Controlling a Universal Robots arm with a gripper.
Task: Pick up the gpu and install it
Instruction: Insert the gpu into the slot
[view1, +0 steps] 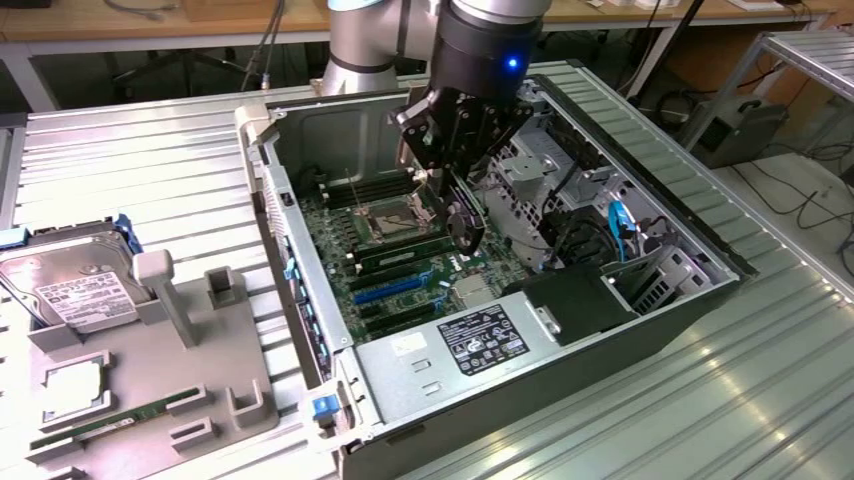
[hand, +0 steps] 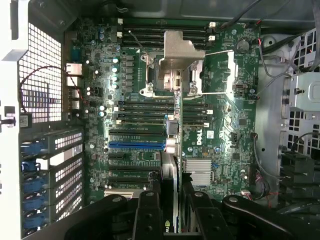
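Pinching the gpu (hand: 170, 165) on edge between its fingers, the hand (view1: 451, 190) hangs inside the open computer case (view1: 694, 300) on the ribbed metal tabletop (view1: 160, 160). The card points down over the green motherboard (hand: 220, 125), just beside the end of the blue slot (hand: 137, 145); whether it touches the board I cannot tell. A hard drive (view1: 74, 290) lies outside the case, at the exterior view's left.
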